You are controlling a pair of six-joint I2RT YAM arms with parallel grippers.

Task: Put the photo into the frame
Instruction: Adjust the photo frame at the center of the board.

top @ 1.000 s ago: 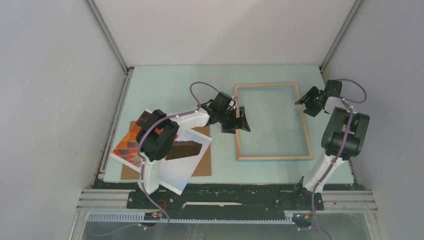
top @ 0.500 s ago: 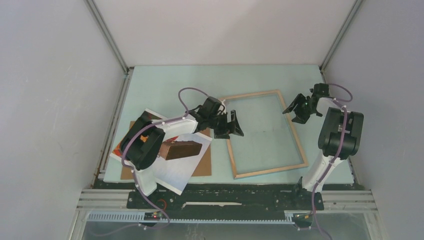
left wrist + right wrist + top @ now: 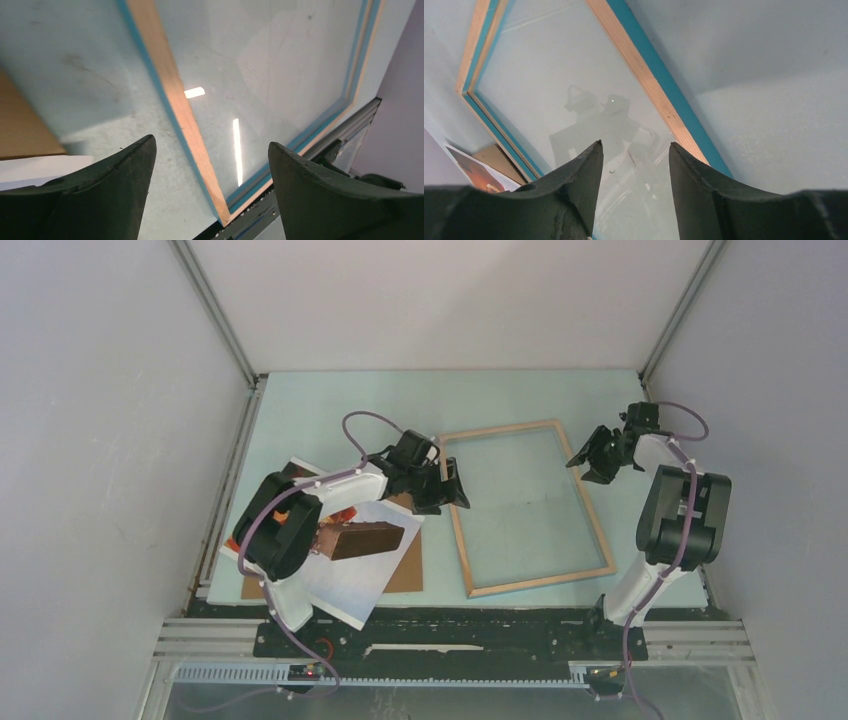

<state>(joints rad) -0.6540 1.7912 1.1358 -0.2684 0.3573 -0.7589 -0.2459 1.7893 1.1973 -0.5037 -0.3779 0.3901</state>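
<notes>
The frame lies back up on the table, light wood showing, turned askew. My left gripper is open and straddles the frame's left rail, with one finger on each side; its own view shows the gap. My right gripper is open over the frame's far right corner and holds nothing; in its view it is above the glass beside the right rail. The photo lies at the near left, partly under my left arm, with its brown block showing; its corner shows in the right wrist view.
The plain brown backing board lies under the photo, and its edge shows in the right wrist view. Grey walls close in the left, right and back. An aluminium rail runs along the table's near edge.
The frame has swung askew, its far end shifted left. My left gripper has drawn back to the left with the left rail between its fingers. My right gripper has moved left to the far right corner.
</notes>
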